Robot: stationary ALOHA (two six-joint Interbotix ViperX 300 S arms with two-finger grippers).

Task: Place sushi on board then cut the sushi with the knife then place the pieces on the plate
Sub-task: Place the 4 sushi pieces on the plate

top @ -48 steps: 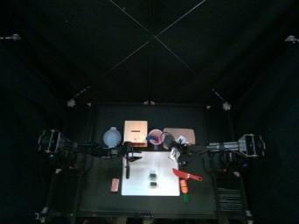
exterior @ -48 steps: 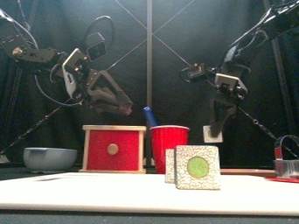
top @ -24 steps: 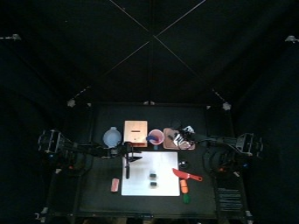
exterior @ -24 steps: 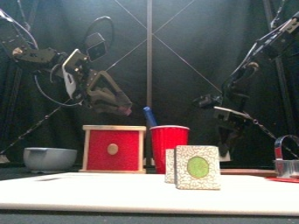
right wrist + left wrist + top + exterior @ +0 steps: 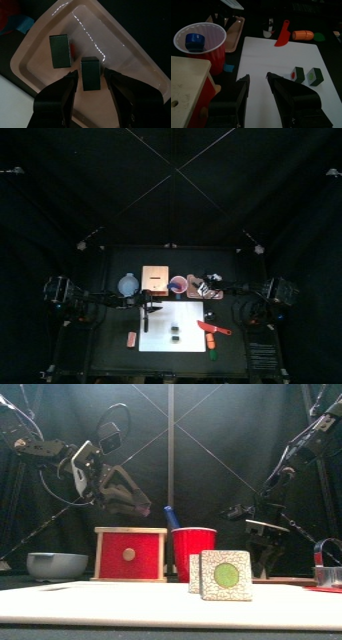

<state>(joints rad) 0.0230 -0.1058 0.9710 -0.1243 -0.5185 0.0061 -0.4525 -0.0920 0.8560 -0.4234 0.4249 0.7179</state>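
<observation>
Pink tray point(image 5: 40, 62): two sushi pieces point(image 5: 60, 50) delivered. Cutting board point(image 5: 271, 55): two pieces point(image 5: 299, 74) pending. Left gripper point(image 5: 257, 76), right gripper point(image 5: 90, 73): parted, empty.

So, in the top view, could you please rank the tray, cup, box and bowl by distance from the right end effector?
1. Pink tray, under the right end effector.
2. Red cup, just left.
3. Wooden box, further left.
4. Bowl, far left.

Black counter point(image 5: 107, 356). White cutting board point(image 5: 271, 55) lies under the left fingers point(image 5: 240, 97). Pale wooden box point(image 5: 188, 80) and red cup point(image 5: 211, 56) stand just beside them, blue-grey bowl point(image 5: 56, 565) near. Pink tray point(image 5: 127, 70) lies under the right fingers point(image 5: 63, 95). Red toy knife point(image 5: 282, 35) and orange toy food point(image 5: 302, 34) lie at the board's end far from the left fingers.
</observation>
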